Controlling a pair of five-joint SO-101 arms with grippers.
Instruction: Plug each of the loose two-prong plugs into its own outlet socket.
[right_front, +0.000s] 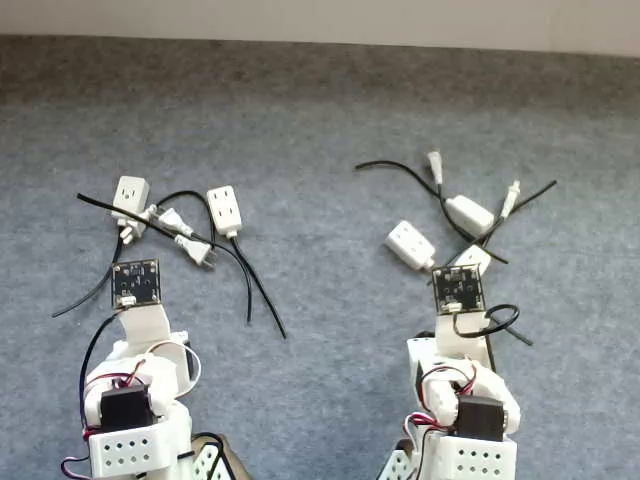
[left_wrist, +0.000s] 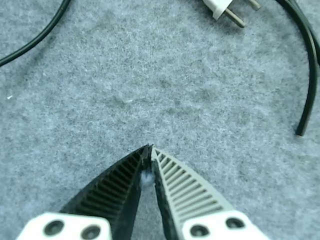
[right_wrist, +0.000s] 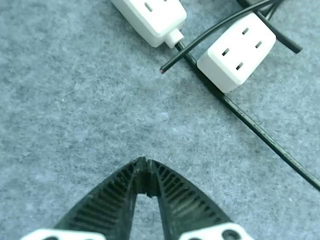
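On the left of the grey carpet lie two white outlet sockets (right_front: 131, 192) (right_front: 225, 210) and white two-prong plugs (right_front: 170, 218) (right_front: 195, 250) tangled with black cables. My left gripper (left_wrist: 149, 149) is shut and empty just above bare carpet, with one plug (left_wrist: 223, 8) a short way ahead of it. On the right lie three white sockets (right_front: 410, 244) (right_front: 470, 213) (right_front: 472, 260) and two plugs (right_front: 435, 163) (right_front: 512, 195). My right gripper (right_wrist: 146, 162) is shut and empty, short of two sockets (right_wrist: 152, 17) (right_wrist: 236, 50).
Black cables (left_wrist: 310, 75) (right_wrist: 260, 132) curve across the carpet near both grippers. A cut cable end (right_wrist: 162, 70) lies between the two near sockets. The left arm (right_front: 136, 282) and right arm (right_front: 459, 290) stand at the front edge. Bare carpet lies between the two clusters.
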